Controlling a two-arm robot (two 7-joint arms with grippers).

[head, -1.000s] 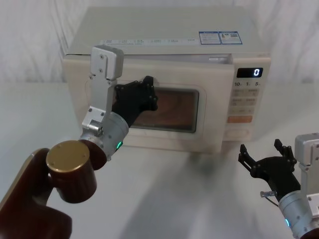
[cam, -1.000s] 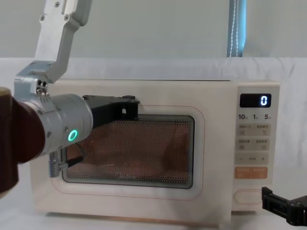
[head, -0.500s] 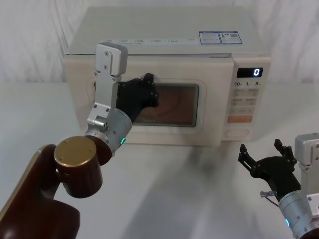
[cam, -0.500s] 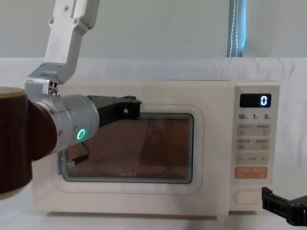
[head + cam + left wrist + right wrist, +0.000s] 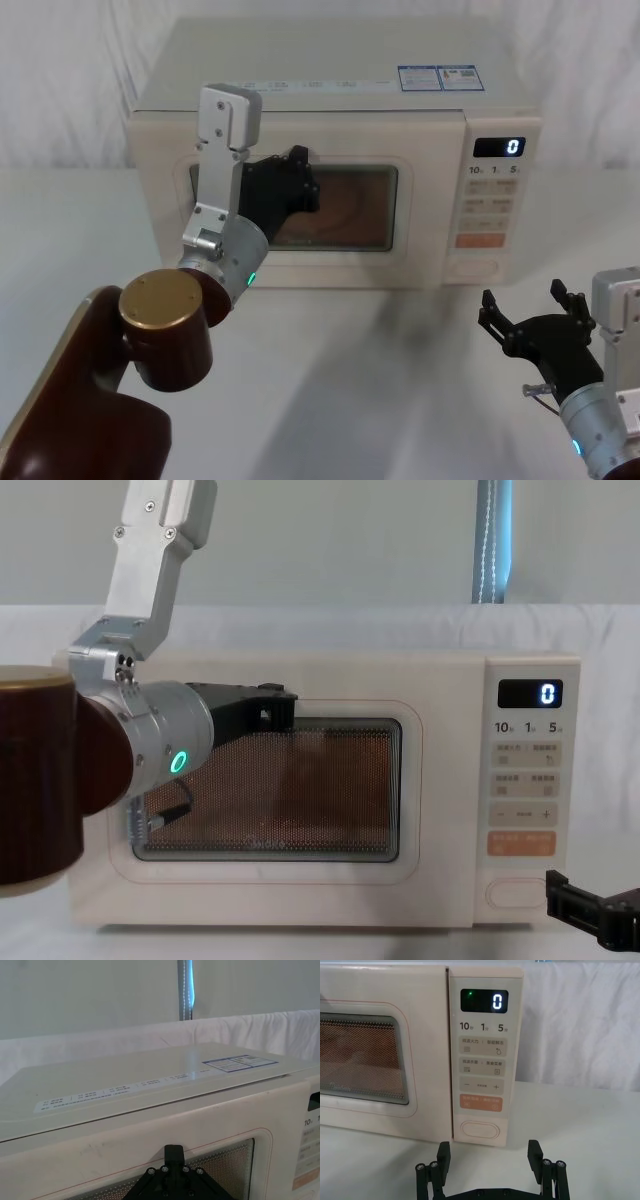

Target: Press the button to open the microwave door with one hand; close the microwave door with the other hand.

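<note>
Head view shows you the cream microwave point(image 5: 335, 150) standing at the back of a white table point(image 5: 380, 390), facing the robot, its long side running left to right. The microwave door point(image 5: 300, 205) takes up the left and middle of the front and looks flush with the control panel, so it is probably closed or very nearly so. The left gripper point(image 5: 295, 185) is against the upper left part of the door's dark window; whether its fingers are spread or together you cannot tell. The right gripper point(image 5: 535, 325) hangs low over the table, near the robot and well apart from the oven, with its fingers spread wide and holding nothing. In the right wrist view the button point(image 5: 480, 1129) sits at the bottom of the panel, under the orange key point(image 5: 480, 1102), straight ahead of those spread fingers. If you need to press again, the right arm is the nearer one and should go forward.
</note>
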